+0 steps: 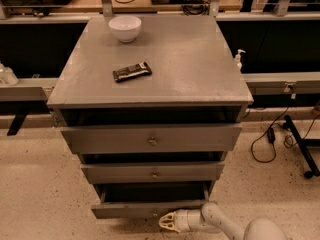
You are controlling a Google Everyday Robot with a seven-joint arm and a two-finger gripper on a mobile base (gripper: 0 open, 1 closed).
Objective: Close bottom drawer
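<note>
The bottom drawer [130, 210] is the lowest of three grey drawers in the grey cabinet [150, 69]. It stands pulled out, its dark inside showing above its flat front. Its centre knob is visible beside my gripper. My gripper [165, 222] reaches in from the lower right. It sits at the drawer front's lower edge, right of centre, with its pale fingertips [171, 216] pointing left. The middle drawer [152, 173] and the top drawer [150, 140] also stand slightly out.
A white bowl [125, 27] and a dark snack bar [131, 72] lie on the cabinet top. A black stand leg [300, 149] and cables [267, 139] are on the floor at right. Speckled floor lies on both sides of the cabinet.
</note>
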